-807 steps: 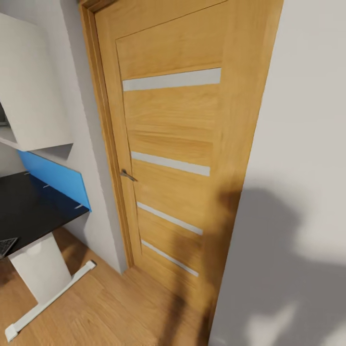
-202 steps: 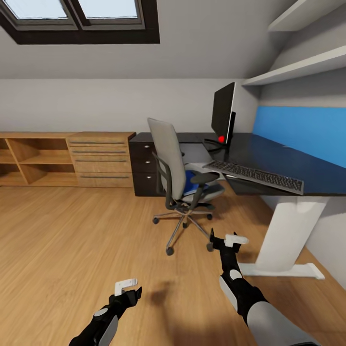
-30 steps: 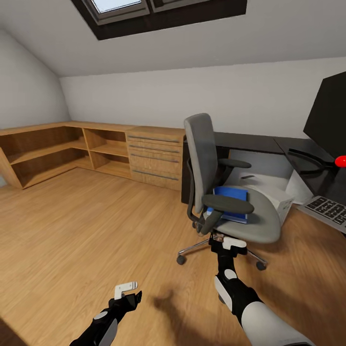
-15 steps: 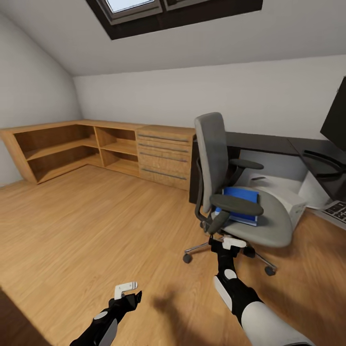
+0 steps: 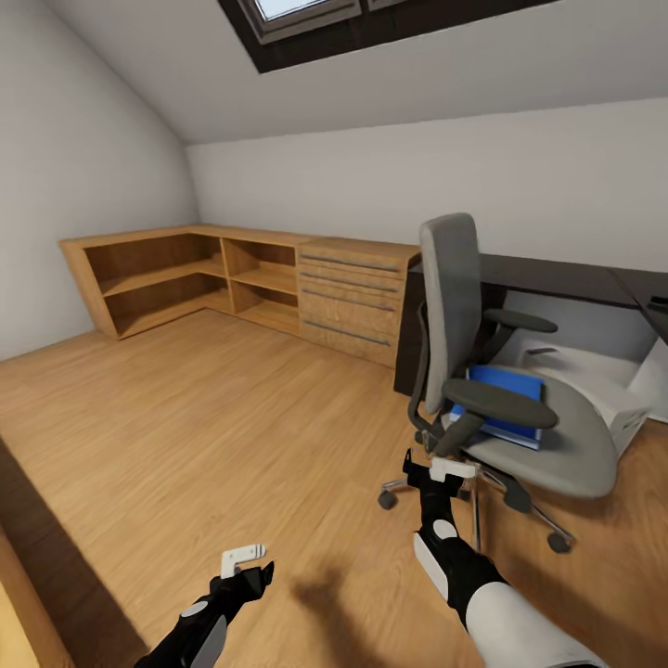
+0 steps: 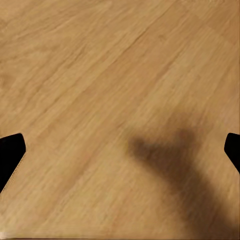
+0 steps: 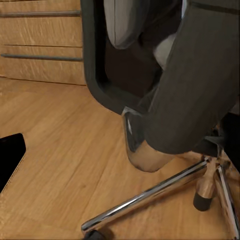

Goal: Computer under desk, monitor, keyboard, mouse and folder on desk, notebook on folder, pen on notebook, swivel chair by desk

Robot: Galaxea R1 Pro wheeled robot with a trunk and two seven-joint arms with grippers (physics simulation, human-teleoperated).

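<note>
The grey swivel chair (image 5: 464,306) stands at the right, turned side-on, with a blue folder (image 5: 506,416) lying flat on its seat. Behind it runs the dark desk (image 5: 557,276), and a white computer case (image 5: 617,408) sits on the floor under it. My right gripper (image 5: 442,469) is open, low in front of the chair's near armrest (image 5: 499,404); in the right wrist view the gripper (image 7: 120,155) faces the chair's dark frame (image 7: 190,90) and chrome base (image 7: 150,196). My left gripper (image 5: 243,558) hangs open over bare floor (image 6: 100,75). Monitor, keyboard and mouse are out of view.
A wooden shelf unit (image 5: 176,278) and a chest of drawers (image 5: 348,301) line the far wall under the sloped ceiling. Wide wooden floor (image 5: 204,427) lies to the left. The chair's star base and casters (image 5: 558,543) spread across the floor at the right.
The whole view has swung left: chair and desk slid toward the right edge, and monitor and keyboard left the picture. Both arms keep the same pose.
</note>
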